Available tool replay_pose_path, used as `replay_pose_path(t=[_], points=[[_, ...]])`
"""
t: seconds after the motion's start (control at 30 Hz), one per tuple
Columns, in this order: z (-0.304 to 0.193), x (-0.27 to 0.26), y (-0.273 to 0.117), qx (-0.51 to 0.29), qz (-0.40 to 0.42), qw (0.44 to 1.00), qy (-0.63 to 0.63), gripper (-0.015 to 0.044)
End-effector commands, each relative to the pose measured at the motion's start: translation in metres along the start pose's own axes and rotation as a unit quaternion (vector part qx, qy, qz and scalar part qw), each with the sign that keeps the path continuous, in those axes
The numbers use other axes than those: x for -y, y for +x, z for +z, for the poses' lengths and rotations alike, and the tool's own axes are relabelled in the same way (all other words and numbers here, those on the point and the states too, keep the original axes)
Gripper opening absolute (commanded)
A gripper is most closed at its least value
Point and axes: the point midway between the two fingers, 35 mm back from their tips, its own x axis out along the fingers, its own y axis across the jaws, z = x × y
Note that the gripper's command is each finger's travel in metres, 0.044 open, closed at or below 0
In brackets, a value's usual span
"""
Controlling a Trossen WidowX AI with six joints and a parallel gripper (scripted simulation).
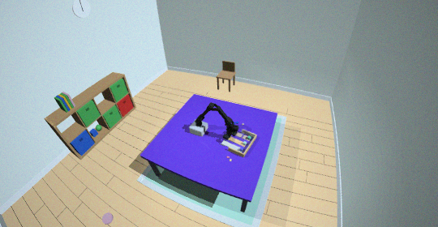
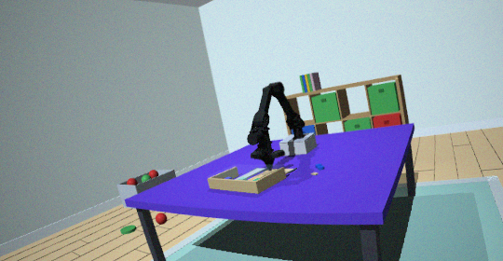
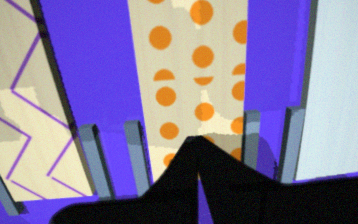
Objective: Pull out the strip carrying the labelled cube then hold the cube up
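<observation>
In the wrist view's lower half, grey posts [image 3: 96, 160] are standing between the lanes, fencing each strip's near end. The closed tool [image 3: 198, 165] is filling the lower centre, between two of them over the dotted strip [image 3: 190, 65]. Bare purple counter [image 3: 92, 60] is lying between strips, toward the frame's top.

A wooden tray [image 2: 242, 184] sits on the counter [image 2: 354, 183] before the arm's base [image 2: 298, 144]. In the wrist view, the dotted strip [image 3: 190, 70] lies between the zigzag strip [image 3: 15, 105] at left and the plain strip [image 3: 342, 85] at right.
</observation>
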Motion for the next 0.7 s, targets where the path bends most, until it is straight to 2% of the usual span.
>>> replay_pose_path(t=[0.0,0.67], points=[[-0.011,0.001,0.004,-0.009,-0.002,1.0,0.003,0.0],[-0.041,0.001,0.005,-0.011,-0.002,1.0,0.003,0.0]])
